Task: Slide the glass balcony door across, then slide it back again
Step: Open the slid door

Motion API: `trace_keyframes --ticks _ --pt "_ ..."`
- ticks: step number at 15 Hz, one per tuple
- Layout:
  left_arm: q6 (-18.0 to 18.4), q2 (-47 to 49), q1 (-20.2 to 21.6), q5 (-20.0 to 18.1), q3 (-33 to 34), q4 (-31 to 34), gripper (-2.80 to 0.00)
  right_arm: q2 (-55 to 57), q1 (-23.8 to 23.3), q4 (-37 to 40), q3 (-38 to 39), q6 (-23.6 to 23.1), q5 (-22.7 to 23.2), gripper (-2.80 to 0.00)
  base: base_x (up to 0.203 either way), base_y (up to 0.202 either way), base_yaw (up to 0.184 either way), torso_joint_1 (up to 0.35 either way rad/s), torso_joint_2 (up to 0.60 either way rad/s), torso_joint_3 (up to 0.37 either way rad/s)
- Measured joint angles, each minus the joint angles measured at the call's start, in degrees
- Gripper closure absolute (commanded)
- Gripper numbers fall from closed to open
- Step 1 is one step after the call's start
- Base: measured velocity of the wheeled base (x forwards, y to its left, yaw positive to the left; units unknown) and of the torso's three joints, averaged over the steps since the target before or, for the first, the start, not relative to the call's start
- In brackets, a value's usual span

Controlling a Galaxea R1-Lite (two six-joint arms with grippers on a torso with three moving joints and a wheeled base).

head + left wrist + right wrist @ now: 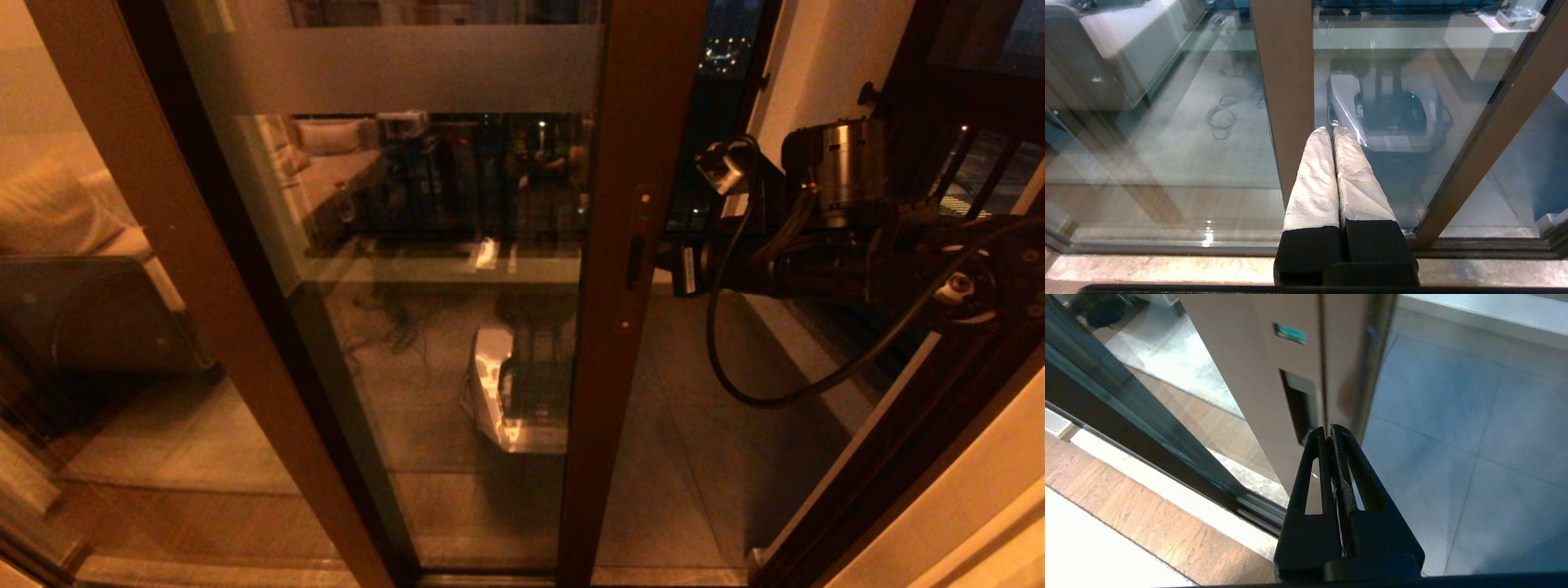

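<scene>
The glass balcony door (441, 327) has a dark reddish-brown frame and a frosted band (392, 69) near its top. Its stile (629, 245) carries a narrow recessed handle slot (635, 261). To the right of the stile is an open gap onto the balcony floor. My right gripper (663, 273) reaches in from the right at handle height. In the right wrist view the gripper (1329, 430) is shut and empty, its tips against the stile's edge (1347, 375) beside the slot (1300, 406). My left gripper (1331, 130) is shut and empty, low in front of the door glass (1396, 102).
The fixed panel's wide brown post (163, 245) stands on the left, and shows in the left wrist view (1286, 81) too. The floor track (1257, 510) runs below. Black-barred balcony windows (980, 163) and a white wall (816, 73) lie beyond the gap. The glass reflects my base (514, 400).
</scene>
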Motion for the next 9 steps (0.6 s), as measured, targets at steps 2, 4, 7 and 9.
trace_keyframes --ticks 2,4,7,9 --pt "0.00 0.00 0.00 0.00 0.00 0.00 0.00 -1.89 -0.83 0.00 1.91 0.06 -0.11 0.00 0.000 0.000 0.000 0.000 0.00 0.000" --pt "0.00 0.00 0.00 0.02 0.00 0.00 0.00 -5.23 -2.24 0.04 4.83 0.40 0.00 0.00 0.000 0.000 0.000 0.000 0.00 0.000" --pt "-0.02 0.00 0.00 0.00 0.00 0.00 0.00 -12.63 -4.57 0.61 9.16 2.42 -0.03 0.00 0.000 0.000 0.000 0.000 0.00 0.000" --pt "0.00 0.00 0.00 0.00 0.00 0.00 0.00 -19.10 -5.80 2.03 12.23 2.51 -0.14 0.00 0.000 0.000 0.000 0.000 0.00 0.000"
